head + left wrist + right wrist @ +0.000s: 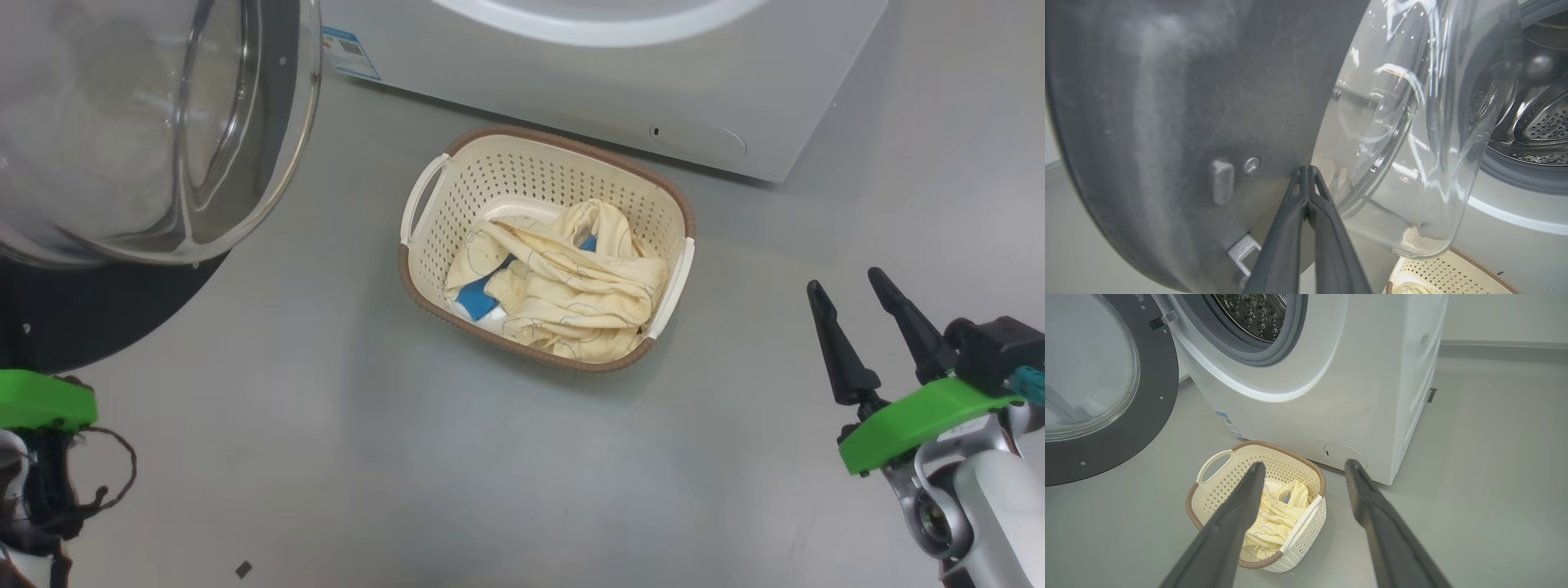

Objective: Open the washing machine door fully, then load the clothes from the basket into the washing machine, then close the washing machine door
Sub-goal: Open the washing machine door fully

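The washing machine door stands swung open at the upper left, its glass bowl bulging toward me. The washing machine runs along the top, and its steel drum is exposed. On the floor before it sits the basket with the cream-yellow clothes bunched inside. My left gripper is shut and empty, its tips at the door's dark inner rim beside a screw. To the right of the basket my right gripper hovers open with nothing in it. In the right wrist view it points at the basket and the clothes.
Grey floor surrounds the basket, with room to its right and front. A blue label marks the washer's lower corner, and a round cover sits low on its front. A small dark scrap lies on the floor. Skirting runs behind the washer.
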Robot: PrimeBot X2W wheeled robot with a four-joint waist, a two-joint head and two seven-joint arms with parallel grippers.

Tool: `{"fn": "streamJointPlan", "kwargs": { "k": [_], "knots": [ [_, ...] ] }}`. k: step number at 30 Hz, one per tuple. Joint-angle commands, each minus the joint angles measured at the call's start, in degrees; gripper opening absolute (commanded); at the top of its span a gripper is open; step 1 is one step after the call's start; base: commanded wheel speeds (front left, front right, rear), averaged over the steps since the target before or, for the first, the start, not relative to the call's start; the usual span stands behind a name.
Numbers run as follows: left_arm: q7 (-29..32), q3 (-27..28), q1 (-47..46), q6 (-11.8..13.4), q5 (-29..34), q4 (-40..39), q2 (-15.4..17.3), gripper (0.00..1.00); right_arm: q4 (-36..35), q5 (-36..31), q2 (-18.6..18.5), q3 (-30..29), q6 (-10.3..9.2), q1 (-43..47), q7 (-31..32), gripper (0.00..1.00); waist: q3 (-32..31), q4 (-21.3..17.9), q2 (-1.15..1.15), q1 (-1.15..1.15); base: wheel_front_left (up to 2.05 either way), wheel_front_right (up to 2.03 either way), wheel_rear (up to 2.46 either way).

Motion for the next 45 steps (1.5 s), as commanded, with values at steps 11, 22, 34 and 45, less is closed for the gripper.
{"fn": "streamJointPlan", "kwargs": {
  "k": [11,22,34,45],
  "knots": [
    [-2.24,4.51,-7.75,-2.64,-0.19,7.20,8.59,0.00,-5.68,-1.46,-1.99,-1.31,-0.02,-0.45,2.63,1.00,3.65,0.45,0.00,-0.01,0.00,0.00,0.00],
    [-5.93,4.61,-13.94,-5.67,0.69,18.76,12.92,0.00,-8.87,-2.32,-3.66,-3.31,-0.02,0.23,5.25,1.00,5.98,1.08,0.00,-0.01,0.00,0.00,0.00],
    [-7.69,3.15,-16.11,-7.14,2.71,24.16,12.57,0.00,-9.80,-2.60,-3.57,-3.98,-0.02,0.93,6.23,1.00,5.01,1.75,0.00,-0.01,0.00,0.00,0.00],
    [-7.89,0.06,-13.47,-8.55,4.76,22.68,11.71,0.00,-7.24,-1.27,-1.53,-4.04,-0.02,1.53,2.95,1.00,-0.52,0.23,0.00,-0.01,0.00,0.00,0.00]
  ]
}}
